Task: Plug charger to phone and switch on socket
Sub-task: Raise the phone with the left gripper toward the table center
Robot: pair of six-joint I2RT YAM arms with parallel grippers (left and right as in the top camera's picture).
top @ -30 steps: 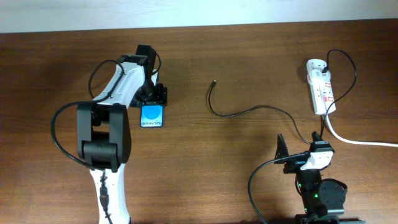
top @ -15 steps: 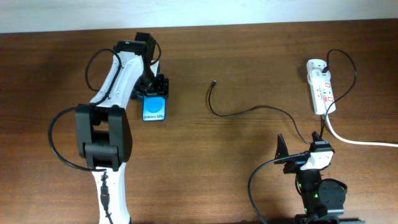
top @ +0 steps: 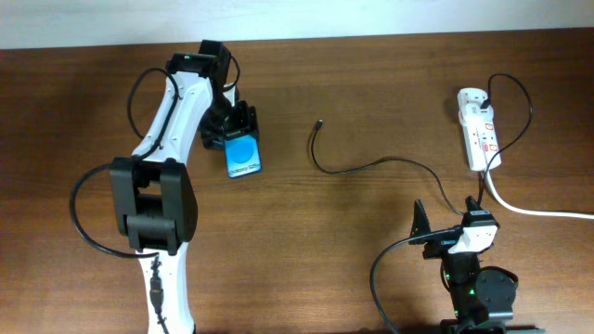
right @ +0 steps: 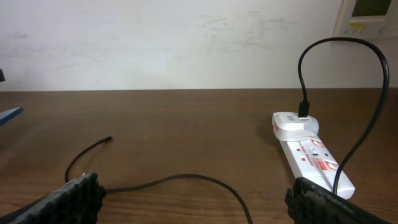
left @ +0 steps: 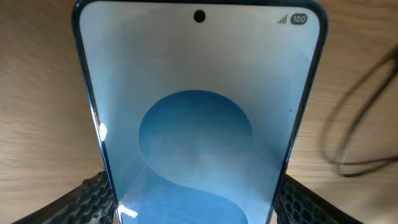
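My left gripper [top: 235, 128] is shut on the phone [top: 244, 156], whose blue screen fills the left wrist view [left: 199, 112] between the two black fingers [left: 87, 199]. The phone is held at the back left of the table, tilted a little. The charger cable [top: 371, 167] lies in the middle, with its plug tip [top: 320, 122] free to the right of the phone; it also shows in the right wrist view [right: 186, 179]. The white socket strip [top: 479, 128] lies at the back right, also in the right wrist view [right: 311, 155]. My right gripper [top: 448, 223] is open and empty at the front right.
A thick white cord [top: 538, 210] runs from the socket off the right edge. A white adapter [right: 295, 124] is plugged into the strip's far end. A pale wall [right: 186, 43] lies beyond the table's far edge.
My left gripper has carried the phone to the right and toward the back, and turned it slightly. The right arm, the cable and the socket have not moved.
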